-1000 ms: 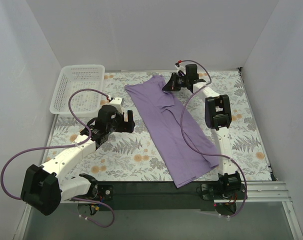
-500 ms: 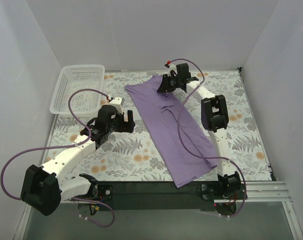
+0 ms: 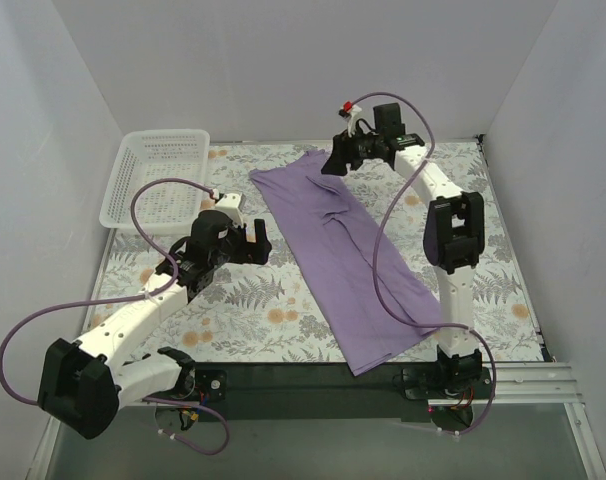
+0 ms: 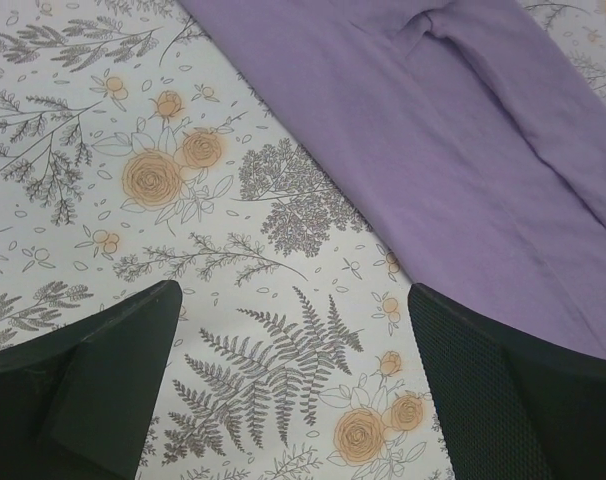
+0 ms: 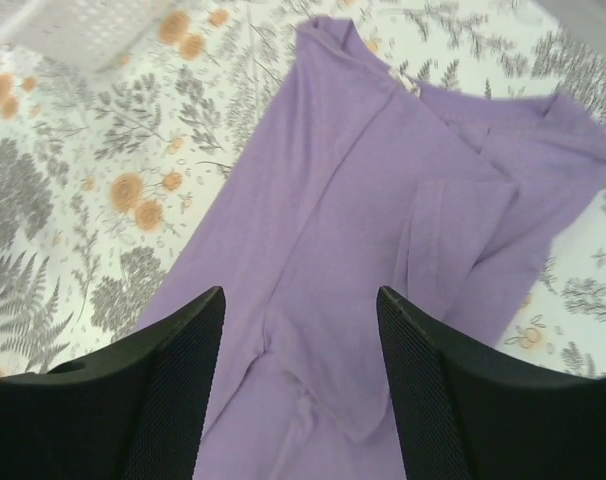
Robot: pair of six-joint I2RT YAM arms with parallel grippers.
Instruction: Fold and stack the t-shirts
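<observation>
The lavender t-shirt (image 3: pixel 343 260) lies flat on the floral cover as a long folded strip, running from the back centre to the front right. My right gripper (image 3: pixel 331 160) hovers over its far end, open, with nothing between its fingers. In the right wrist view the t-shirt (image 5: pixel 353 200) shows below the open right gripper (image 5: pixel 301 380), one sleeve folded over the body. My left gripper (image 3: pixel 258 240) stands open just left of the strip. In the left wrist view the left gripper (image 4: pixel 293 390) is above bare floral cover, with the t-shirt (image 4: pixel 433 130) at upper right.
A white plastic basket (image 3: pixel 118 190) stands at the back left corner and shows in the right wrist view as the basket (image 5: pixel 63 25). White walls close in the sides and back. The floral cover (image 3: pixel 253 310) shows between the left arm and the shirt.
The right gripper has opened, let go of the shirt's far end and lifted a little. The shirt lies still. The left arm has barely shifted.
</observation>
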